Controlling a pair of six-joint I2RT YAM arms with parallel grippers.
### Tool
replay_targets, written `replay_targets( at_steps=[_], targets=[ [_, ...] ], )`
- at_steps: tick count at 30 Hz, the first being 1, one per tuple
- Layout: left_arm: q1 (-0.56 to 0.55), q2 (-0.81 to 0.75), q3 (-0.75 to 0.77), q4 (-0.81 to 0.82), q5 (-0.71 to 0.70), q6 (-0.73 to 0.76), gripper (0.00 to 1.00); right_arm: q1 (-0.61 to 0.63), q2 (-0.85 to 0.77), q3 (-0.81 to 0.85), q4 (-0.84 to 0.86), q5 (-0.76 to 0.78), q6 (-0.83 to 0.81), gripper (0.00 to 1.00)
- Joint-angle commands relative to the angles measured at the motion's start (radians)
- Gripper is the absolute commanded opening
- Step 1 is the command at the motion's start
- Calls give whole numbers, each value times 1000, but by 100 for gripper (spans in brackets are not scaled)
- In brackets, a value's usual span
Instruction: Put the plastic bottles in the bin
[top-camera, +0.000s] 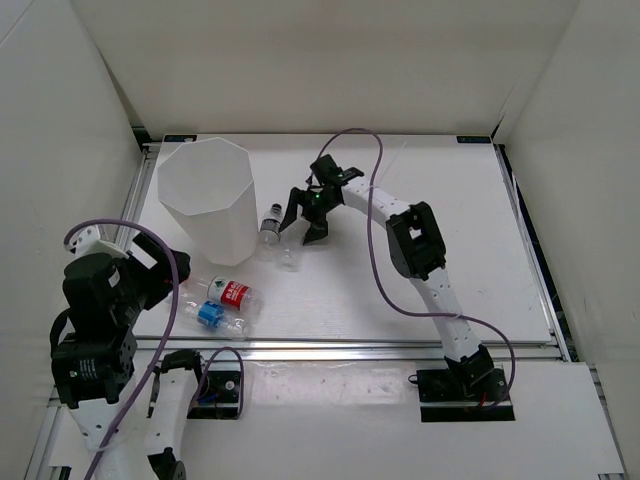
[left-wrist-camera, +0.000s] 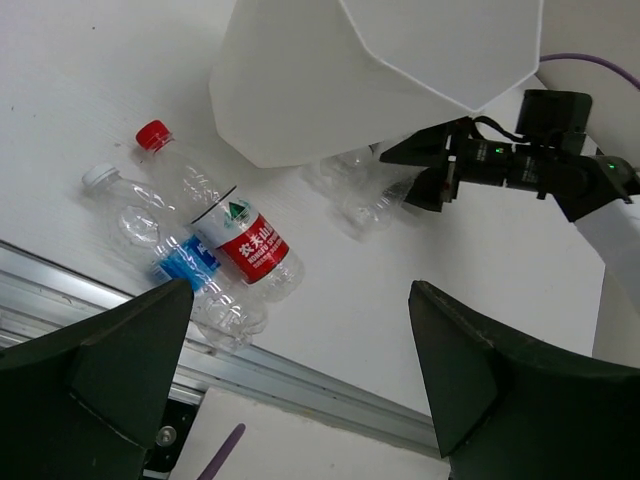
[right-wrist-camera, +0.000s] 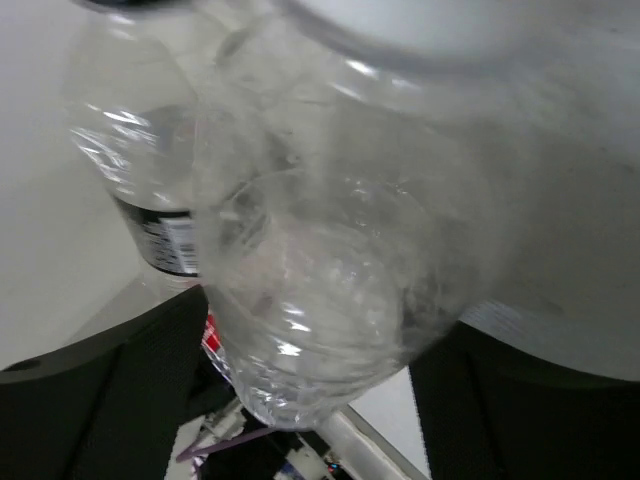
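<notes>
The white faceted bin (top-camera: 205, 200) stands at the back left and also shows in the left wrist view (left-wrist-camera: 380, 70). A dark-labelled bottle (top-camera: 270, 226) and a plain clear bottle (top-camera: 288, 256) lie just right of the bin. My right gripper (top-camera: 305, 222) hangs over them, open. In the right wrist view the plain bottle (right-wrist-camera: 320, 300) fills the gap between the spread fingers of the right gripper (right-wrist-camera: 310, 335), with the dark-labelled bottle (right-wrist-camera: 160, 235) beside it. The red-labelled bottle (top-camera: 232, 293) and the blue-labelled bottle (top-camera: 210, 315) lie side by side near the front edge. My left gripper (left-wrist-camera: 300, 380) is open and empty, near them.
An aluminium rail (top-camera: 350, 347) runs along the table's front edge. White walls close in the left, back and right sides. A purple cable (top-camera: 375, 240) loops along the right arm.
</notes>
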Motion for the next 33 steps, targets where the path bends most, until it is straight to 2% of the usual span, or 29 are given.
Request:
replay_targets(
  at_steps=[1,2,3,6,9,13,14,18,19,21,24,27,31,33],
  targets=[
    [-18,17,40,-12,-17,28,100,-1,25,-7,44,1,35,78],
    [-18,17,52,-25,-31,28,100,-1,4,-30,44,2,35,72],
    [-27,17,53,-25,-31,39,100,-1,-17,-61,44,32,35,58],
    [-27,17,62,-25,-55,39,100,-13,-151,-220,44,96,-9,38],
    [-27,8,51,7,-78,39,100,-45,-309,-342,18,181,-63,28],
    [-27,-1,30,31,-90,14,100,-55,-525,-324,-40,201,-97,22],
    [-27,-1,20,40,-81,14,100,-55,-550,-293,-40,201,-97,22],
    [-36,-1,-18,41,-92,-18,100,20,-541,61,-50,181,-115,22],
    [-36,-1,-29,41,-92,-18,100,37,-492,244,-50,181,-115,23],
    [-58,8,-29,41,-92,-30,100,91,-455,356,31,201,-125,30],
    [-79,8,-49,51,-83,-42,100,155,-455,312,238,262,-125,34],
    [-90,19,-38,33,-60,-42,100,211,-386,405,314,346,-172,35],
    [-90,40,11,-30,-26,-9,100,258,-360,376,443,416,-241,42],
    [-90,51,28,-48,-26,5,100,269,-335,416,464,445,-290,43]
  ],
)
